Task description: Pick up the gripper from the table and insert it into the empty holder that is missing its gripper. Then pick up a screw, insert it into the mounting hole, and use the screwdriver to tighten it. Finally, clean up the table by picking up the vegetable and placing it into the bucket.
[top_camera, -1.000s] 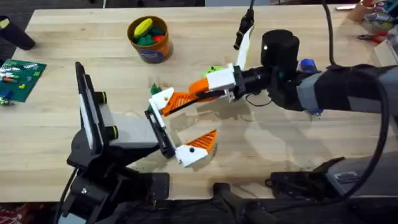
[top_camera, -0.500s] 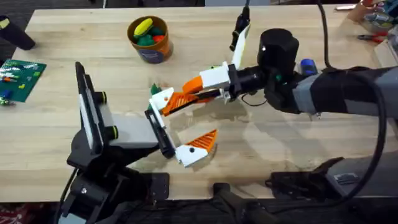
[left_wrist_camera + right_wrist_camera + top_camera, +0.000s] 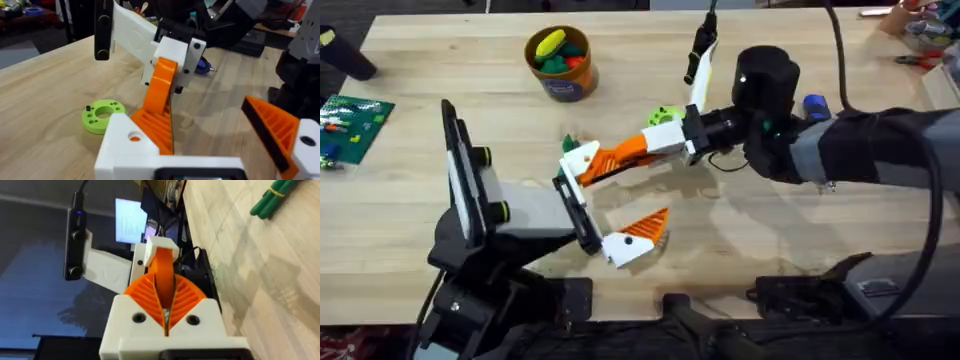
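Above the bench (image 3: 800,240) middle, the right arm's fingers (image 3: 688,133) clamped the gripper (image 3: 632,150) by its orange wedge, its white base at the holder (image 3: 579,158). The left arm's fingers (image 3: 605,205) stood wide. The vegetable (image 3: 665,114) lay just beyond.

The right arm reaches across the middle from the lower right, its forearm level and its wrist turned sideways. The right gripper (image 3: 672,140) has its white fingers with orange pads (image 3: 187,296) pressed together on an orange wedge. The left arm sits folded near its base, the left gripper (image 3: 605,205) spread wide.
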{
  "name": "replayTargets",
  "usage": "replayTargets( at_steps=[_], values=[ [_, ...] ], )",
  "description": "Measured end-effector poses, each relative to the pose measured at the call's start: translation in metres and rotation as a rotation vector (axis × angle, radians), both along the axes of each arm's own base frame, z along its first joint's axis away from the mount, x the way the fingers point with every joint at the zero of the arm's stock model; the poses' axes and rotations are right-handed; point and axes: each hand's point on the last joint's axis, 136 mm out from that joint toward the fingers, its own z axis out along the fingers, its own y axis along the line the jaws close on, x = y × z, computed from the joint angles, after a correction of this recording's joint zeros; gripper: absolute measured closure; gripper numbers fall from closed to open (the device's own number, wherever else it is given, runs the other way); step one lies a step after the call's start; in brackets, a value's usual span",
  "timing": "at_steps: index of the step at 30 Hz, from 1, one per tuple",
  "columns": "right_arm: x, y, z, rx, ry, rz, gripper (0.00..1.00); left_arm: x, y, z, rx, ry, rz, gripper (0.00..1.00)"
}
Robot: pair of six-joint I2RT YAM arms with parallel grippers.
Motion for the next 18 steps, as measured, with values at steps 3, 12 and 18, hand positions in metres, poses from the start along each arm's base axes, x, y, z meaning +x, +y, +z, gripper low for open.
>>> replayTargets(
  at_steps=[3,12,18],
  values=[
    [0.0003,0.0000,-0.0002,-0.001,0.001,-0.002,0.982,0.0001,0.0000,0.0000,0.000,0.000,0.000,0.011],
    [0.0046,0.0012,-0.0015,-0.008,-0.003,-0.028,0.983,0.0003,0.0002,-0.0002,-0.002,0.005,0.003,0.011],
    [0.0072,0.0018,-0.0026,-0.012,-0.005,-0.043,0.983,0.0005,0.0003,-0.0004,-0.004,0.010,0.004,0.011]
  ],
)
